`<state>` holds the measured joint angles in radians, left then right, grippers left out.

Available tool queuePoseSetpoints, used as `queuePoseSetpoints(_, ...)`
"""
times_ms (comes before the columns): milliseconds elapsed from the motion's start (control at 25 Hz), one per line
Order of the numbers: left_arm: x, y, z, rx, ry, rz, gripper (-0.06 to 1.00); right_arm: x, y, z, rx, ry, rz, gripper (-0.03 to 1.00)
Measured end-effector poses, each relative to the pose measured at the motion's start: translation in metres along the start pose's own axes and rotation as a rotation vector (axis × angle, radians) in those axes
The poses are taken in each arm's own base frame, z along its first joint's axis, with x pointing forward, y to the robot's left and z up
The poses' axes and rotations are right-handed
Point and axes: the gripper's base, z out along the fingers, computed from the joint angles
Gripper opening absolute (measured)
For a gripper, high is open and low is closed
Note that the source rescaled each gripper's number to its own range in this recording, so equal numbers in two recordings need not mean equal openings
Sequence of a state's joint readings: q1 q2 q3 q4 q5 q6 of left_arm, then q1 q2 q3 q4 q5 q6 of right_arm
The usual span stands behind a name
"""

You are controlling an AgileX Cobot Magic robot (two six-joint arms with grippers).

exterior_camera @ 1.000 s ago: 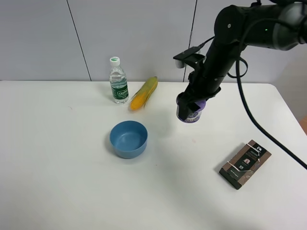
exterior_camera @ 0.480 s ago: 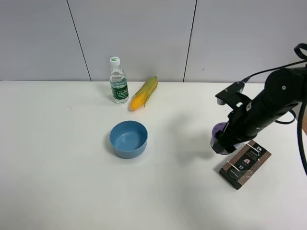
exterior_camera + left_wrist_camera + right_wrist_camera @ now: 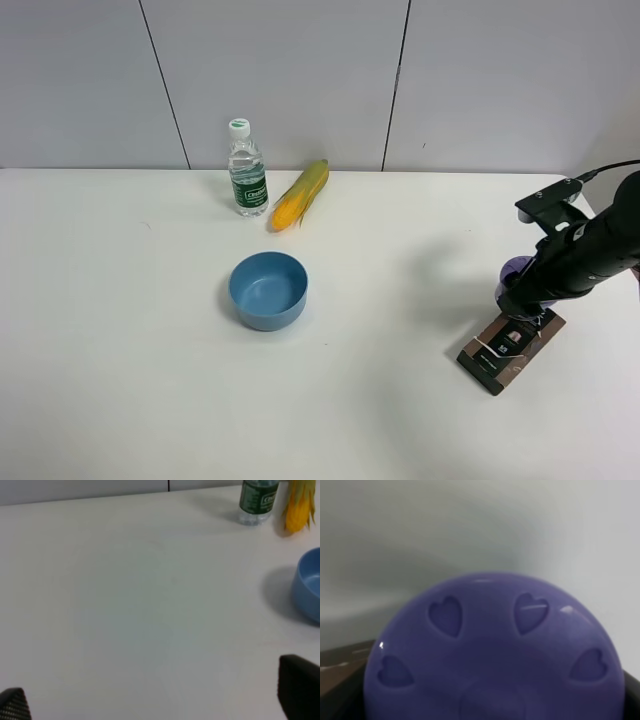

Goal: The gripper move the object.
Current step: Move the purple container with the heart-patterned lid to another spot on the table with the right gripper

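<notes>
The object, a small tub with a lilac-purple lid (image 3: 515, 270), is held in my right gripper (image 3: 528, 296) at the table's right side, just over the far end of the brown packet (image 3: 510, 343). I cannot tell whether it touches the table. In the right wrist view the lid (image 3: 495, 650), embossed with hearts, fills the picture, and dark jaws show at its lower edges. My left gripper (image 3: 155, 700) is open and empty over bare table; only its dark fingertips (image 3: 299, 686) show. The left arm is out of the exterior view.
A blue bowl (image 3: 268, 290) sits left of centre and also shows in the left wrist view (image 3: 309, 591). A water bottle (image 3: 247, 172) and a corn cob (image 3: 300, 194) stand at the back. The table's right edge (image 3: 612, 245) is close to my right arm.
My right gripper has carried the tub from the middle back of the table down and to the right, ending over the far end of the brown packet. The other things have not moved.
</notes>
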<state>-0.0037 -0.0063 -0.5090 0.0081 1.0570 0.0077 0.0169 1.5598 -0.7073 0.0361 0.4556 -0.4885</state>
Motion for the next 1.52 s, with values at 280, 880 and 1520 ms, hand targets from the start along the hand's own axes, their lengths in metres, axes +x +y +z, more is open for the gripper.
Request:
queuePoseSetpoints(280,0.000,0.000,0.000,0.000,0.000,0.000,1.00,-0.018,-0.009,0.020,-0.029,0.003,0.060,0.05)
queuePoseSetpoints(880,0.000,0.000,0.000,0.000,0.000,0.000,1.00,-0.036,-0.016,0.039,-0.064,0.025,0.048,0.05)
queuePoseSetpoints(1520,0.000,0.000,0.000,0.000,0.000,0.000,1.00,-0.042,-0.020,0.052,-0.037,-0.011,0.041,0.05)
